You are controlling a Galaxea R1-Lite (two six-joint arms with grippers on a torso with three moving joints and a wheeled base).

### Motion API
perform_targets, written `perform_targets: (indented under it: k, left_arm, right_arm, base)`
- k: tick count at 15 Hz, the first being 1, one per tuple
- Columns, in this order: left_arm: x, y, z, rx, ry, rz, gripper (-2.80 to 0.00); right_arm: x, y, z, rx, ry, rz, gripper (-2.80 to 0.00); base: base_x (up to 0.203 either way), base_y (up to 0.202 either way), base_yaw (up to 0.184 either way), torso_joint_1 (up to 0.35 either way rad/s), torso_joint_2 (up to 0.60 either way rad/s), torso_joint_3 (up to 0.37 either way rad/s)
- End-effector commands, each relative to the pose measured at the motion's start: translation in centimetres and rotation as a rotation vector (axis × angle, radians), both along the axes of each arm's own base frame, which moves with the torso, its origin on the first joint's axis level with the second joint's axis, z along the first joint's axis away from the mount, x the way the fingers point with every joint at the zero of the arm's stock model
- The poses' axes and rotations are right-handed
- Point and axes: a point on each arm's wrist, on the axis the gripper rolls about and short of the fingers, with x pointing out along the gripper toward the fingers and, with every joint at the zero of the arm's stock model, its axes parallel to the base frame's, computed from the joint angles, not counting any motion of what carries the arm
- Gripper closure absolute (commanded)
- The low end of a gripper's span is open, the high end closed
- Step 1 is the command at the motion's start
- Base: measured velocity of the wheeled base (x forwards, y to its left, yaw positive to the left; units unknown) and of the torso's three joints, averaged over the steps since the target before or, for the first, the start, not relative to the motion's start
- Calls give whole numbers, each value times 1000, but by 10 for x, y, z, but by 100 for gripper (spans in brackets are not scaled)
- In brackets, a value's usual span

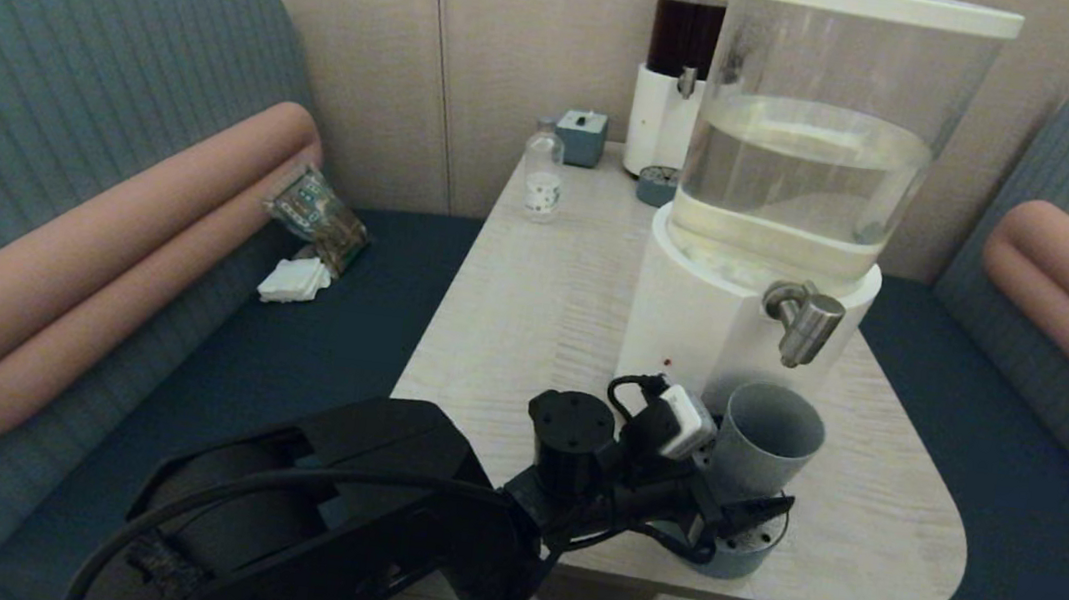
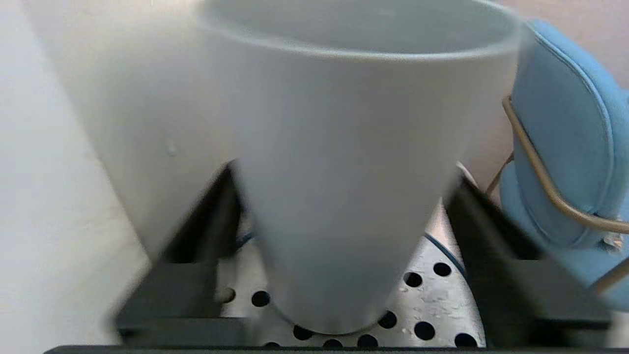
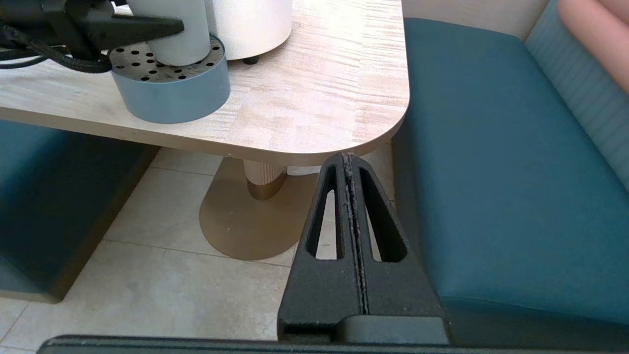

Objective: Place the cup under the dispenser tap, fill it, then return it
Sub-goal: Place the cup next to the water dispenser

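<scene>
Pale wood-grain table w/ rounded corners, set between two teal booth benches that carry salmon-pink bolster cushions; beige panelled wall behind, light floor tiles and a brass pedestal base below. On the left bench seat, at about 9 o'clock from the table's centre, lie a crinkled snack packet and a white folded napkin; any print on the packet is too small to read.

At 12 o'clock on the table: a dark-liquid dispenser, a small teal box, a clear bottle w/ a label I can't read, and a small round tray. Nearer, at approx 3 o'clock, stands the big clear-tank dispenser on its white base, pale liquid inside, w/ the dispenser tap jutting forward.

The cup stands upright on the perforated drip tray at 5 o'clock, directly below the tap (rim open, apparently nothing inside, though the interior is dim). The left gripper is closing on the cup's lower body, one black finger each side. The right gripper hangs off the table's near right corner over the floor, fingers pressed together.
</scene>
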Motion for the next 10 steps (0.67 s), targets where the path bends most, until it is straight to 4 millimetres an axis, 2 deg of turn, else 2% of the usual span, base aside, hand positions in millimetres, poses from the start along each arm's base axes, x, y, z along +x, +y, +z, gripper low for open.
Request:
perform_targets:
  k: [1, 7, 10]
  left_arm:
    - [-1, -1, 1, -7, -8, -4, 0]
    - [-4, -1, 2, -6, 0, -7, 0]
    - [-10, 5, 12, -8, 3, -4, 0]
  right_arm:
    - [0, 0, -1, -1, 3, 1, 0]
    - [0, 0, -1, -1, 3, 1, 0]
    - [0, 0, -1, -1, 1, 1, 0]
  base:
    - [0, 0, 0, 0, 0, 0]
    - [0, 0, 0, 0, 0, 0]
    - [0, 0, 0, 0, 0, 0]
